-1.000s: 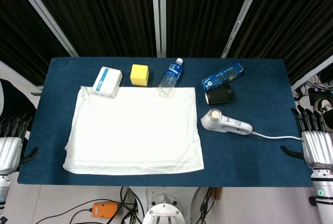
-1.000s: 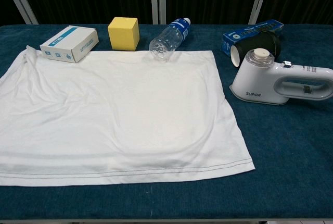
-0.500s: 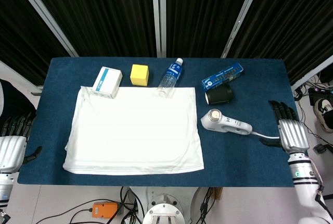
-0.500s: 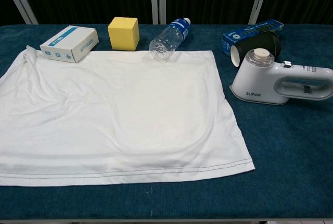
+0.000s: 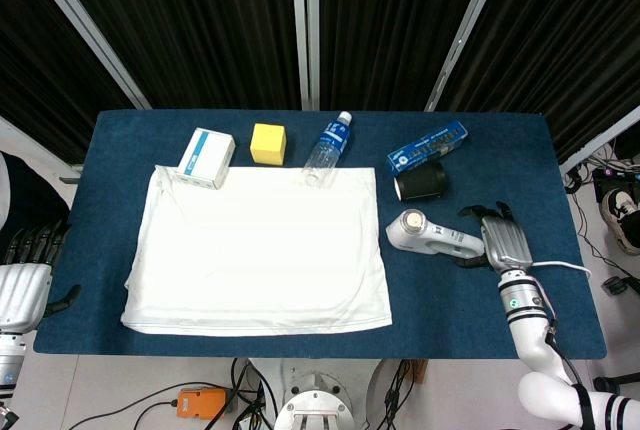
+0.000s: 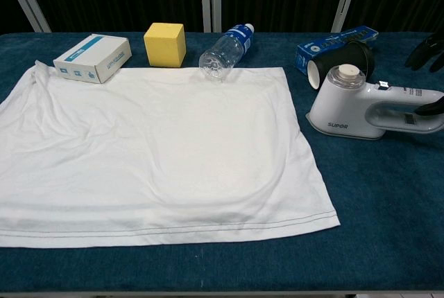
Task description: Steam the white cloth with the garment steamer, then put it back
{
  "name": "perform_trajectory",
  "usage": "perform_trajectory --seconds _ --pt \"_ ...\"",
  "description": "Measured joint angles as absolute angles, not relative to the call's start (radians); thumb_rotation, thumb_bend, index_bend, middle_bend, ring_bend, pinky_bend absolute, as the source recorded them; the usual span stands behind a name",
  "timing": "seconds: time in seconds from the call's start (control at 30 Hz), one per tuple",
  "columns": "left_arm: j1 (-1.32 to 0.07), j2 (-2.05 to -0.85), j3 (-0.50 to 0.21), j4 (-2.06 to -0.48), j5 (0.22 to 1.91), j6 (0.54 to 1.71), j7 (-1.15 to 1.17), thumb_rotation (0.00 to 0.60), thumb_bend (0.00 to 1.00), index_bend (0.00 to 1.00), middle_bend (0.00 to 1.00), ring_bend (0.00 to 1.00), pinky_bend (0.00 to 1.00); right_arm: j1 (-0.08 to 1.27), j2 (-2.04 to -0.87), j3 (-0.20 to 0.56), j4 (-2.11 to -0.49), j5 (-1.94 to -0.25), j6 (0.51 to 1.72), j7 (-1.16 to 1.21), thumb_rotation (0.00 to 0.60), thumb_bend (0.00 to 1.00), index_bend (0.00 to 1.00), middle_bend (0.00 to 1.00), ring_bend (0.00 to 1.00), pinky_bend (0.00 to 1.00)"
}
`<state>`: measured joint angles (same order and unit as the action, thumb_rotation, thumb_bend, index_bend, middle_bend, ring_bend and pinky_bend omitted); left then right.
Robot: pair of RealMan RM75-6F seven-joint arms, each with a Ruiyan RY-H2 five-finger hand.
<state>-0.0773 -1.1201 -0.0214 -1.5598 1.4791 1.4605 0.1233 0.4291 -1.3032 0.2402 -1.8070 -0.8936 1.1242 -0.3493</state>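
Observation:
The white cloth [image 5: 260,250] [image 6: 152,152] lies spread flat across the left and middle of the blue table [image 5: 470,300]. To its right stands the white garment steamer [image 5: 430,234] [image 6: 361,104], upright on its flat base with the handle pointing right. My right hand [image 5: 503,240] hovers at the end of that handle with fingers and thumb apart on either side and no grip on it. In the chest view only its dark fingertips [image 6: 423,52] show at the right edge. My left hand [image 5: 20,285] hangs open beyond the table's left edge, holding nothing.
Along the back stand a white box [image 5: 207,157] [image 6: 92,57], a yellow cube [image 5: 268,143] [image 6: 165,44], a lying water bottle [image 5: 327,148] [image 6: 225,50], a blue box [image 5: 428,146] and a tipped black cup [image 5: 421,184] just behind the steamer. The steamer's cable [image 5: 560,266] trails right.
My right hand has swept in from the table's right edge leftward to the steamer's handle. The left hand has sunk slightly. The cloth and steamer have stayed put.

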Motion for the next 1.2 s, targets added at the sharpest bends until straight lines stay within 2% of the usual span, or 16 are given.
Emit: perform_trajectory --seconds 0.1,0.47,1.2 --pt "-0.080 -1.122 -0.020 -1.555 1.480 1.454 0.118 0.600 0.18 0.00 0.00 0.00 0.00 0.451 -1.321 0.244 -1.799 -0.850 1.110 -0.362 0.600 0.07 0.42 0.39 0.37 0.00" --pt "-0.086 -1.135 -0.015 -1.532 1.482 1.439 0.101 0.600 0.18 0.00 0.00 0.00 0.00 0.501 -1.356 0.254 -1.765 -0.712 1.083 -0.373 0.600 0.07 0.48 0.47 0.50 0.00" --pt "-0.082 -1.135 -0.010 -1.535 1.477 1.439 0.108 0.600 0.18 0.00 0.00 0.00 0.00 0.535 -1.368 0.243 -1.700 -0.681 0.994 -0.263 0.600 0.07 0.51 0.56 0.59 0.00"
